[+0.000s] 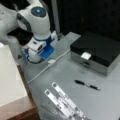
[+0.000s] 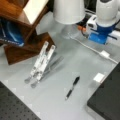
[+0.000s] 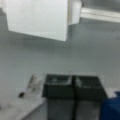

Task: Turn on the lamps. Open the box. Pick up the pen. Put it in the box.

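My pincer [image 3: 72,86] shows in the wrist view with its two dark, blocky fingers [image 3: 58,87] pressed together, closed on nothing, low over the grey table [image 3: 37,57]. In both front views my arm's white and blue end [image 1: 41,47] is hunched down over the table's far part, beside a thin white cable [image 1: 47,66] with a small white switch block [image 1: 51,61] on it.

Taking the box as landmark: in a front view the box [image 1: 96,51] sits shut toward the right, with a flat black lid, dull metal sides and a small white latch [image 1: 85,55] at its front. My arm is well apart from it, off to its left. The pen [image 1: 87,85], slim and black with a pale middle, lies flat on the table just in front of the box, apart from it and far from my pincer. Left of the pen lie long flat white bars [image 1: 63,101], side by side.

A white lamp shade [image 2: 68,10] stands near my arm.
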